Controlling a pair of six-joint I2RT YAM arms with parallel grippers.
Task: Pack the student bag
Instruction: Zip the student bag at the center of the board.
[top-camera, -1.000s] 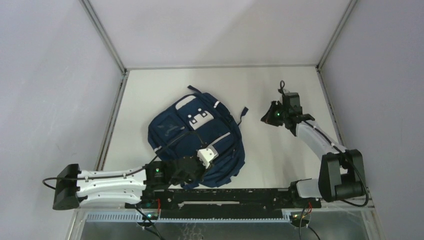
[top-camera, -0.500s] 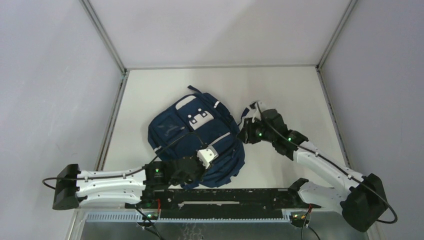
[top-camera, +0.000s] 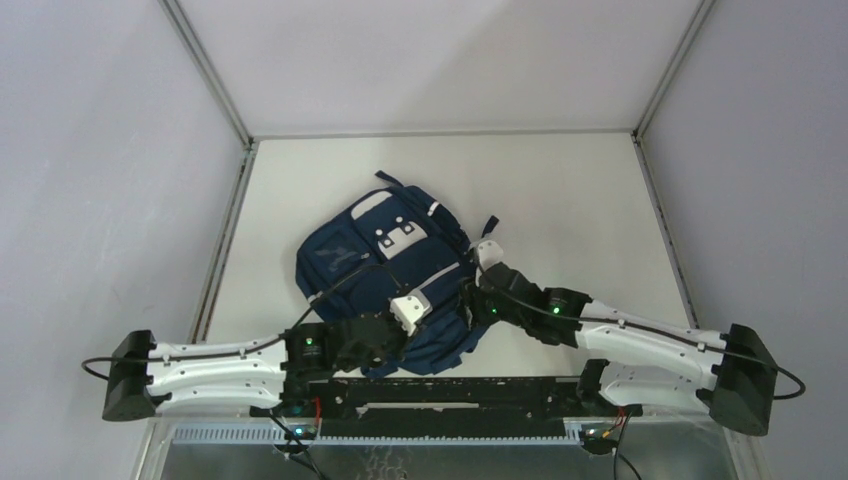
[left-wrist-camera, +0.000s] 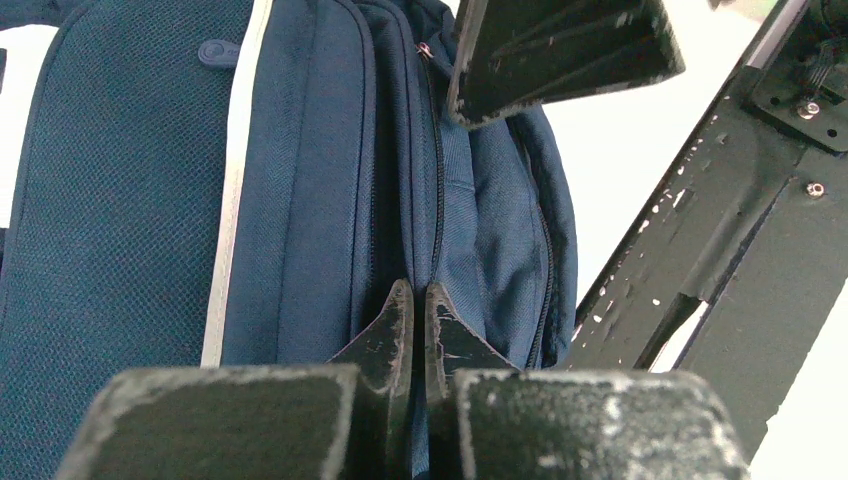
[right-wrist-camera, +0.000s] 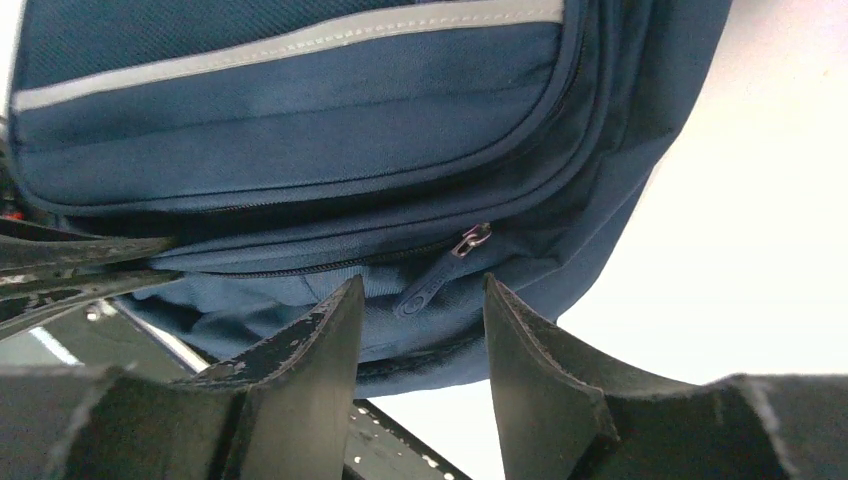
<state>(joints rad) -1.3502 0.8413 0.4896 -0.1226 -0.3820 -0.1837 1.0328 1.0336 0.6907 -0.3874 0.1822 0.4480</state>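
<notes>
The student bag lies flat on the white table, a little left of the middle. Its front faces up, its handle loop points to about 12 o'clock and its bulkier end sits toward 5 o'clock, near the black rail where the arms are bolted.

The left arm reaches in low from 8 o'clock. The left gripper sits on the bag's 6 o'clock edge, and in its own camera the left gripper's two fingers are squeezed together with barely a sliver between them. Their tips press on the seam beside a dark zipper line. From where I stand I cannot tell whether any fabric is actually caught between them.

The right arm stretches across from 4 o'clock, lying low over the table, and the right gripper meets the bag at its 4 o'clock side, close to the left one. Through its wrist camera the right gripper has its fingers spread moderately apart and holds nothing. A small metal zipper pull with a blue tab hangs on the bag's side wall just beyond the gap between the fingertips. Above it, toward 12 o'clock in that view, runs the white stripe across the navy panel.
</notes>
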